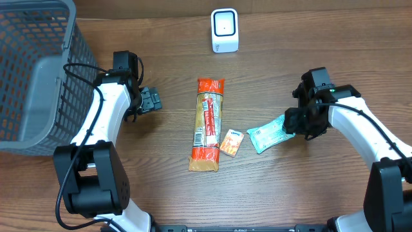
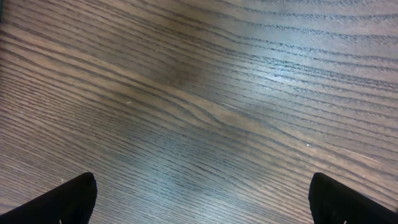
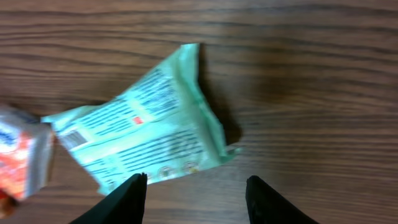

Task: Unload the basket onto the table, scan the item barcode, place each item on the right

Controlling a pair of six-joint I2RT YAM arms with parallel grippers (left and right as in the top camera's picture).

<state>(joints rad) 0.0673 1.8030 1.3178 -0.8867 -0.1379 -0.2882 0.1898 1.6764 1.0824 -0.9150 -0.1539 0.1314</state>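
Green packet lies flat on the table directly under the right pincer, printed side up. It is not held.

At the far left a grey basket stands beside the left arm. The left pincer hangs over bare wood with its fingers spread as wide as they go. Nothing is seen between them in the left wrist view.

Beyond that pincer, toward the middle of the table, a long orange packet lies lengthwise. A white scanner stands well apart from it at the far edge. A small orange packet lies just beside the long one, its corner close to the green packet.

The right pincer is seen with its fingers apart and clamped on nothing. In the right wrist view the green packet spreads ahead of the fingertips, and its near edge reaches into the gap between them. The small orange packet shows off to one side.

The step in hand is judged to be the pick-up of the green packet; the scan itself is not yet begun.

For the next move, the right pincer would need to be lowered over the packet's near edge and closed on it. The small orange packet should not be caught in the grip. The packet would then be lifted and carried to the scanner. A small striped patch near one corner may be the barcode, though it is too blurred for this to be told. That side would have to be turned toward the scanner's face.
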